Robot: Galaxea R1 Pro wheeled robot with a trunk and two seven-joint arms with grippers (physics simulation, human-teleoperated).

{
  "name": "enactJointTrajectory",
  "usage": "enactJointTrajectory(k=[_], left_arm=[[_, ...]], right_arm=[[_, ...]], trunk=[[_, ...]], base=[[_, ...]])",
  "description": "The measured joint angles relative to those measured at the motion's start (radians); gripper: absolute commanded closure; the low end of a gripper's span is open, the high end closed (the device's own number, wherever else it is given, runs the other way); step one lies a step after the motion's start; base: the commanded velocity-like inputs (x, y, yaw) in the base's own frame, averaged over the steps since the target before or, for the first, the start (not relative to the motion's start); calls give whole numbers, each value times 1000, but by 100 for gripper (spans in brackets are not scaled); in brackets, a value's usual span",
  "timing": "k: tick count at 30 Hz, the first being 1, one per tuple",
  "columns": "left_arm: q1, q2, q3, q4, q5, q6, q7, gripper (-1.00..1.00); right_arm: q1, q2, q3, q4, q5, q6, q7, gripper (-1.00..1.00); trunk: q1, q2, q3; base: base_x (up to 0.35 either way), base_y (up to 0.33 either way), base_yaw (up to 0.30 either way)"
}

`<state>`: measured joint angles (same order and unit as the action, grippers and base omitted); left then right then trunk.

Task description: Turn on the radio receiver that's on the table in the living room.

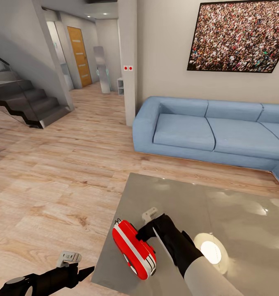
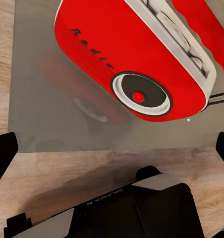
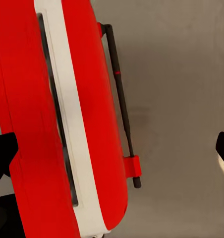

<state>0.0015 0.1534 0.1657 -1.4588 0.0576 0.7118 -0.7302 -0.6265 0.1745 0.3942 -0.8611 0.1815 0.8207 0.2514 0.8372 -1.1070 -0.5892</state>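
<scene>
Now, right end effector (image 1: 144, 230) touching radio receiver (image 1: 133, 248), glossy table (image 1: 238, 213)

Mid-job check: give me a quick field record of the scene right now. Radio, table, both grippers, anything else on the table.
radio: small bright-red rounded radio with a white band, standing on the table near its front-left corner
dial: round grey dial with a red centre dot, facing the left wrist camera
table: low glossy grey-taupe table
right gripper: over the table, right beside the radio, fingers spread; contact unclear
left gripper: open, over the wood floor, short of the table edge
other: flat white round disc on the table
</scene>
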Motion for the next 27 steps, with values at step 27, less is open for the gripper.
enactJointTrajectory(k=[27], left_arm=[[0, 0, 0, 0, 0, 0, 0, -100]], right_arm=[[-33, 0, 4, 50, -7, -9, -3, -100]], trunk=[[0, 0, 0]], base=[[0, 0, 0]])
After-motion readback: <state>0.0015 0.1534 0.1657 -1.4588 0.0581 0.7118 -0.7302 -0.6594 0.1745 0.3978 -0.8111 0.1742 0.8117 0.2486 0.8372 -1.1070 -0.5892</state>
